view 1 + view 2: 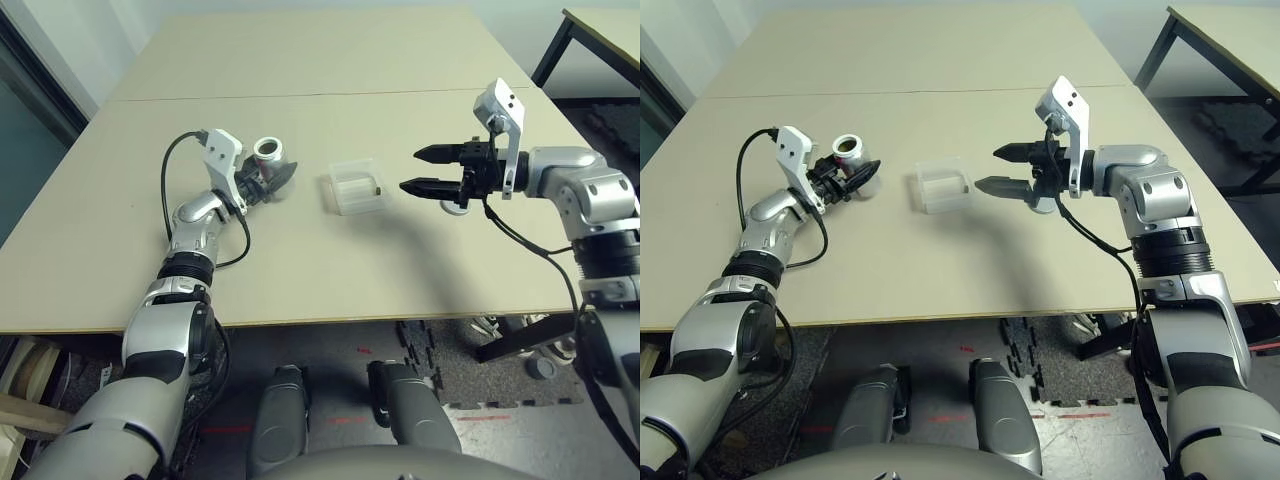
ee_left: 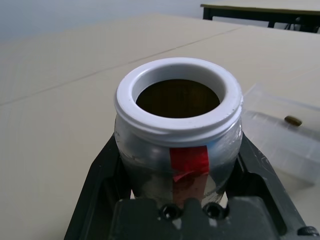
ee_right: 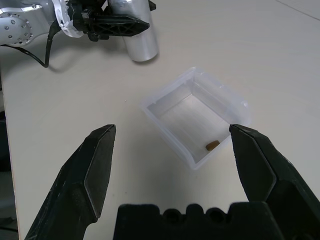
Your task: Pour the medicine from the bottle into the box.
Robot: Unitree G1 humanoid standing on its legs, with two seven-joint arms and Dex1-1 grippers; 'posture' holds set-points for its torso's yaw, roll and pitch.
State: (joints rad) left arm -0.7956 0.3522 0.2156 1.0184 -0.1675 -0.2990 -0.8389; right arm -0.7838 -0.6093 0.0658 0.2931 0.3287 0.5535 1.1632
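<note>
Left wrist view: the bottle [image 2: 142, 170] sits clasped between the closed fingers of the left gripper [image 2: 181, 142], its mouth [image 2: 125, 102] facing up and uncapped. Its silvery wall looks stiff and smooth, probably light, and may slip or turn if the hold is loose. The body below the neck seems the right place to hold it, since that keeps the mouth free for pouring; the present hold suits that. Whether its base touches the table [image 1: 300, 270] cannot be told.

Inside the bottle it is dark, and how much medicine is left there cannot be made out. The box [image 3: 192, 120], a clear shallow tray, rests open on the table between the two grippers, with one small brown pill [image 3: 212, 145] on its floor near a wall. It looks thin and light, likely to slide if knocked, so a gentle pinch across opposite walls would suit it best. The right gripper [image 3: 172, 128] holds nothing, its fingers spread wide, and the cap [image 1: 454, 208] lies on the table near it. If more is to be poured, a slow tilt over the middle of the box should keep hard little pills from bouncing out.
</note>
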